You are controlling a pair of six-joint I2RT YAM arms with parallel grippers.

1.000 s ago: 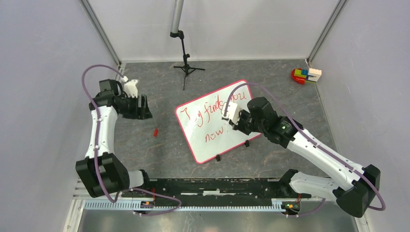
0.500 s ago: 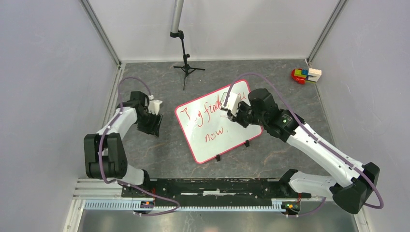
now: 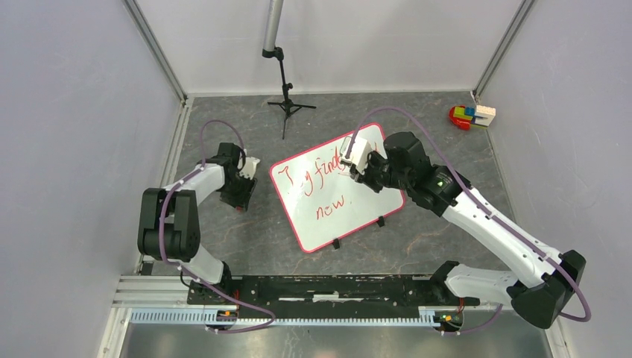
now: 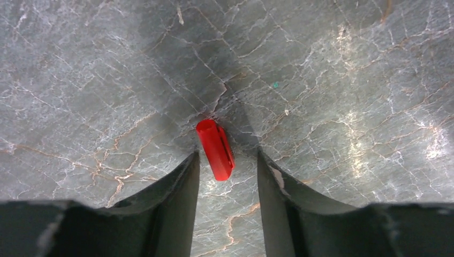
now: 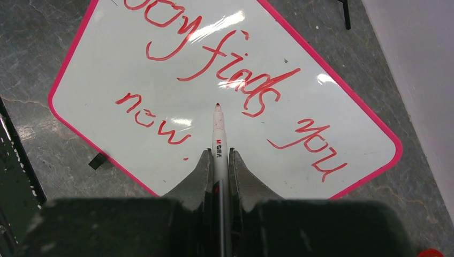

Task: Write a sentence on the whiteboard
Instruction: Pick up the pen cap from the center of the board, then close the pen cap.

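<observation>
The whiteboard (image 3: 373, 212) lies tilted on the grey table, pink-framed; it also shows in the right wrist view (image 5: 107, 64). The sentence (image 3: 322, 173) in red cursive reads "Joy finds you now." in two lines (image 5: 225, 75). My right gripper (image 5: 220, 155) is shut on a white marker (image 5: 219, 134) whose red tip points at the board, held above its far part (image 3: 365, 165). My left gripper (image 4: 227, 160) is open, low over the table, with the red marker cap (image 4: 214, 148) lying between its fingertips. In the top view it sits left of the board (image 3: 238, 195).
A black tripod stand (image 3: 285, 97) stands at the back middle. Coloured toy blocks (image 3: 469, 115) lie in the far right corner. Two black clip feet (image 3: 380, 221) sit at the board's near edge. Enclosure walls close in left, right and back.
My left arm came down over the red cap. My right gripper with the marker shifted slightly toward the far edge of the board.
</observation>
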